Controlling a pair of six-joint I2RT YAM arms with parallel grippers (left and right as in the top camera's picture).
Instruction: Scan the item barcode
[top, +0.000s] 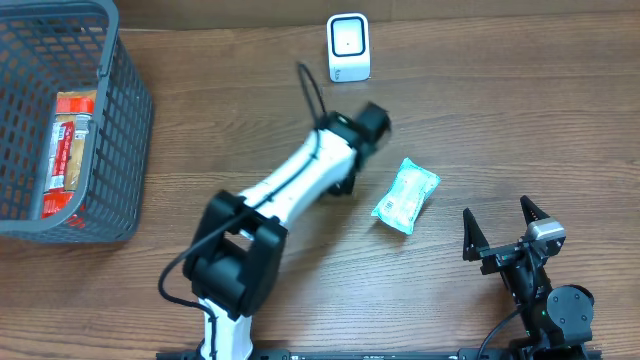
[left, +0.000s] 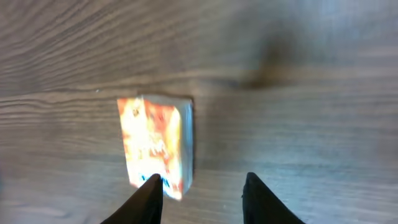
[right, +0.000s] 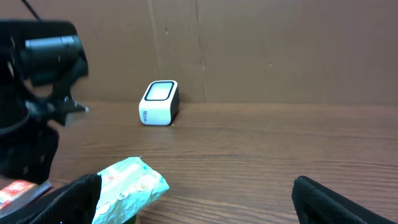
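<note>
Premises: a robotics test bench dressed as a shop checkout, not a working store.

Evidence of the retail staging: a grey plastic shopping basket (top: 122, 120) stands at the far left corner of the wooden table (top: 500, 100), with a red-and-white packet (top: 70, 150) of goods inside. A small white barcode scanner (top: 348, 47) stands upright near the far edge.

Evidence of the lab setting: the left arm (top: 295, 180) and the right arm (top: 545, 290) are mounted at the near edge, with black cables trailing from them. Plain brown cardboard sheeting (right: 280, 50) closes off the back of the table. No counter, till or shelving is in view.
</note>
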